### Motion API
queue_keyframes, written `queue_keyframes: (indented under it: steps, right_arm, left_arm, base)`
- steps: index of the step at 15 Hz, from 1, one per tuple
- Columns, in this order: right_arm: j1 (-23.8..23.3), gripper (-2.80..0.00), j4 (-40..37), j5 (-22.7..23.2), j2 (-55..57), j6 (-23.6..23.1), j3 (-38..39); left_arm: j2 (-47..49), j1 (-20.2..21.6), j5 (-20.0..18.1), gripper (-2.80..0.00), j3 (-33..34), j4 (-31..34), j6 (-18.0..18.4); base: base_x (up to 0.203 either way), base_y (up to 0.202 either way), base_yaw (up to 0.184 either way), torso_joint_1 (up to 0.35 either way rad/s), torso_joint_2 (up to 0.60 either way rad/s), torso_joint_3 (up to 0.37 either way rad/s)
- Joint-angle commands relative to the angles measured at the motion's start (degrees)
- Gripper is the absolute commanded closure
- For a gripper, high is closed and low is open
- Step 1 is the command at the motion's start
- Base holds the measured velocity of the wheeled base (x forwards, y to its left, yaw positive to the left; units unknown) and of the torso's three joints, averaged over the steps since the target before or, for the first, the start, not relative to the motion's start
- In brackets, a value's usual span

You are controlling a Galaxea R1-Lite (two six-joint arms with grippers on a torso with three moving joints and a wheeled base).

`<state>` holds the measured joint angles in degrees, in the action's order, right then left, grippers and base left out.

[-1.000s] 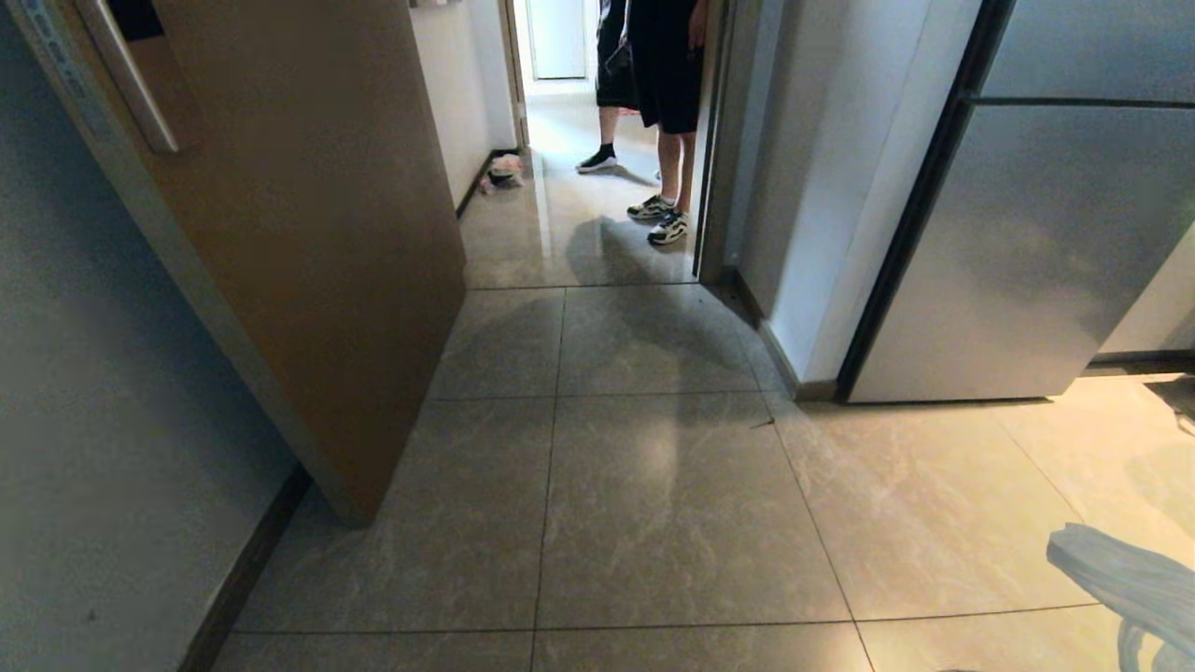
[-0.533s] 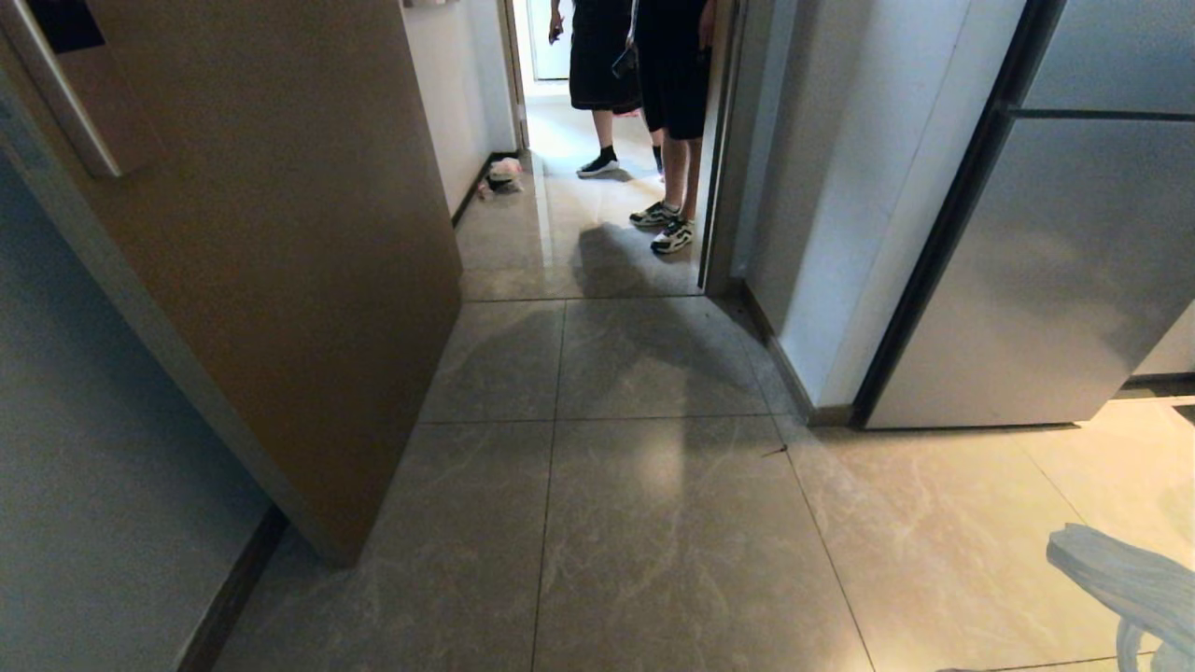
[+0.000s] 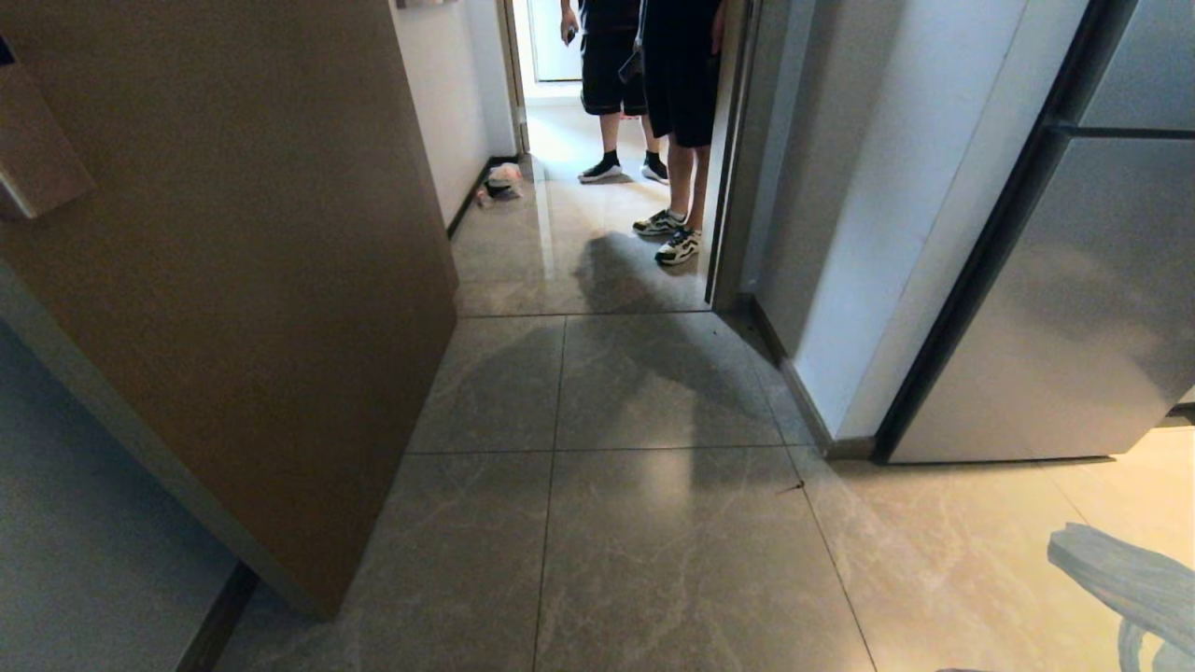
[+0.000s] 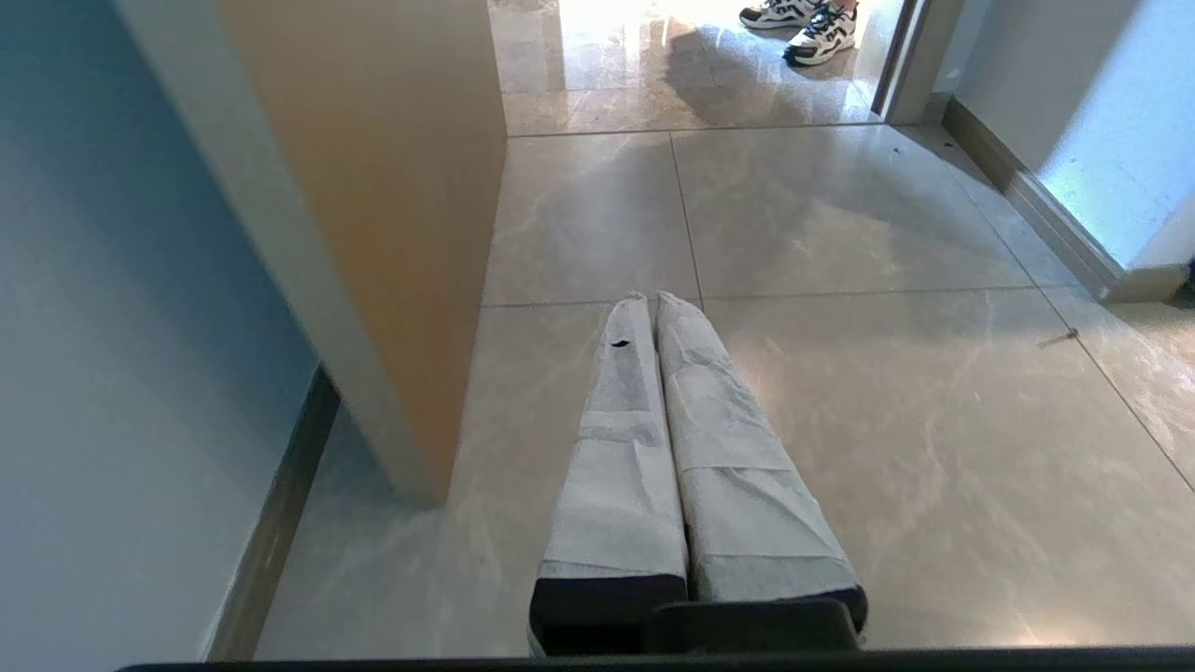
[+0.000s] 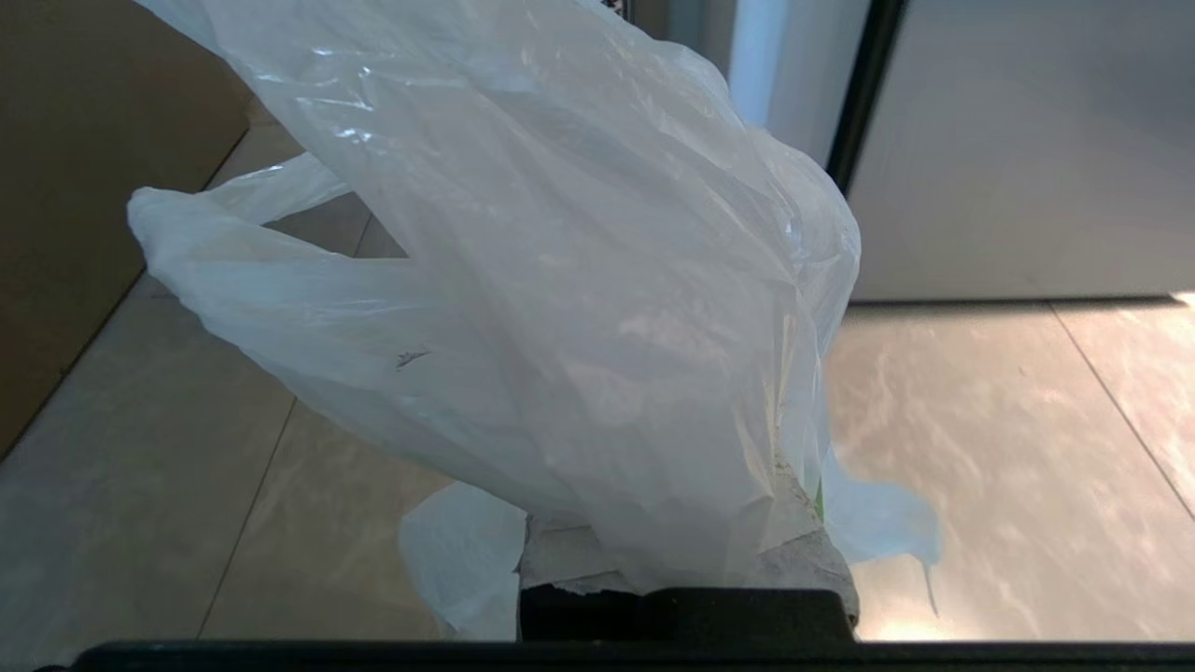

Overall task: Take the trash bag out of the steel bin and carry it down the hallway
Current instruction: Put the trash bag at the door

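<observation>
We've got the trash bag (image 5: pixel 560 308) pinched in our right gripper (image 5: pixel 686 560), billowing straight ahead of the jaws and hiding them. Our left gripper (image 4: pixel 653 303) rides empty, jaws pressed together. The hallway (image 3: pixel 597 243) lies dead ahead past the open door (image 3: pixel 252 280), where two people (image 3: pixel 677 84) stand.

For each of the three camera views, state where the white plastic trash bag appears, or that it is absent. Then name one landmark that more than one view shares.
Head view: only a crumpled part of the thin translucent white plastic trash bag shows, in the lower right corner.
Left wrist view: not in it.
Right wrist view: the bag fills the middle, bunched over the right gripper.
Shared landmark: the open light brown wooden door.
</observation>
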<state>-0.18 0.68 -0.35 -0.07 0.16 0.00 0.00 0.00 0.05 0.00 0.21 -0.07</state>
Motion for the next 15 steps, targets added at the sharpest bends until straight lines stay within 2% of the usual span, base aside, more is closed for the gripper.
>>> queue_keyframes:
  steps: [1, 15]
  right_arm:
    - [0.0, 0.00, 0.0, 0.0, -2.2, 0.0, 0.0]
    - [0.0, 0.00, 0.0, 0.0, -2.2, 0.0, 0.0]
  left_arm:
    - [0.0, 0.0, 0.0, 0.00, 0.0, 0.0, 0.0]
    - [0.0, 0.0, 0.0, 0.00, 0.0, -0.1, 0.0]
  base:
    - [0.195, 0.000, 0.002, 0.002, 0.00, -0.001]
    - [0.192, 0.000, 0.001, 0.002, 0.00, 0.002]
